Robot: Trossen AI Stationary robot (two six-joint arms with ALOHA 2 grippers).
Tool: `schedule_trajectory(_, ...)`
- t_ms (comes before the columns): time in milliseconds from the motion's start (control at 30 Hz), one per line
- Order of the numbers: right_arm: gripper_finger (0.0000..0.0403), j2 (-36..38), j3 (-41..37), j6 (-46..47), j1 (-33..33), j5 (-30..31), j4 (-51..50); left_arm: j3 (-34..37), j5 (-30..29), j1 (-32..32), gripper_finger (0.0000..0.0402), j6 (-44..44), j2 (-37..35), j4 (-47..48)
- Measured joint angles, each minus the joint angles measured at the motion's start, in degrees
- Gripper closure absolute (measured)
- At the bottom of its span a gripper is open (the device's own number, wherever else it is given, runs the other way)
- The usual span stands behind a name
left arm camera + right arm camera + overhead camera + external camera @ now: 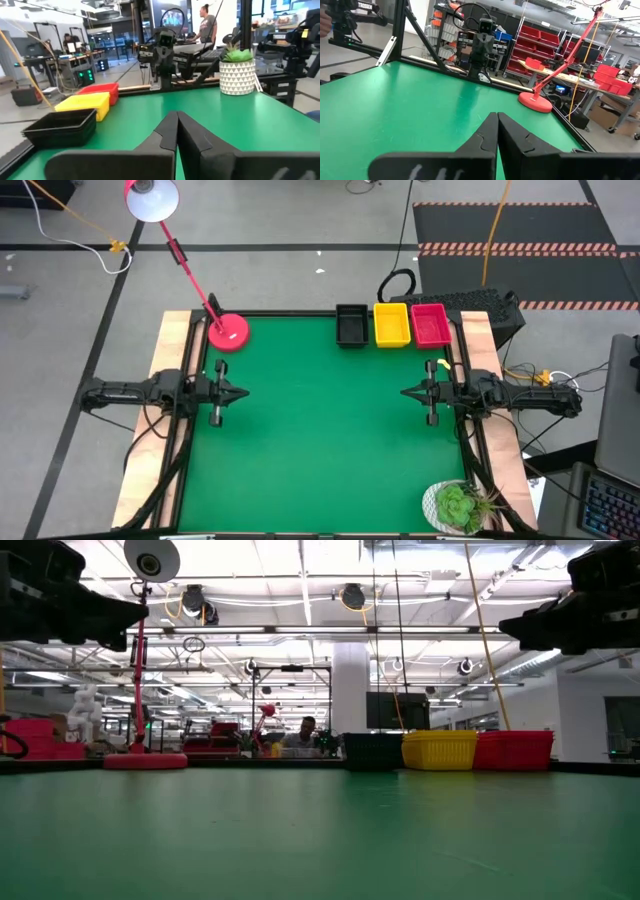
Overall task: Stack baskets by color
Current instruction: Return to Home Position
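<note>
Green table [320, 470]: three basket stacks [391, 326]

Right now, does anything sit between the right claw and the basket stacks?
Nothing visible. Only bare mat lies between the right claw and the black stack, yellow stack and red stack at the far edge.

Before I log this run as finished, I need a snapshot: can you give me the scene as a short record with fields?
baskets: black baskets, yellow baskets, red-pink baskets, side by side in a row at the far edge of the table
loose baskets: none seen
count per pile: cannot tell
left gripper: shut, empty, at the table's left side, pointing inward
right gripper: shut, empty, at the right side, facing the left one
other: lamp base at far left; potted plant at near right
</note>
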State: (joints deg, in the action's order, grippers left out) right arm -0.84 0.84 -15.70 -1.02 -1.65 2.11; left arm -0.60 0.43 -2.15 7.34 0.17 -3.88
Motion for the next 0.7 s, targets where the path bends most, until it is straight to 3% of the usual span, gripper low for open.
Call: schedule_trajectory(700, 0.0403, 0.00, 0.00, 0.00, 0.00, 0.05, -0.13, -0.04, -0.94, 0.37, 0.0376, -1.62, 0.68, 2.63)
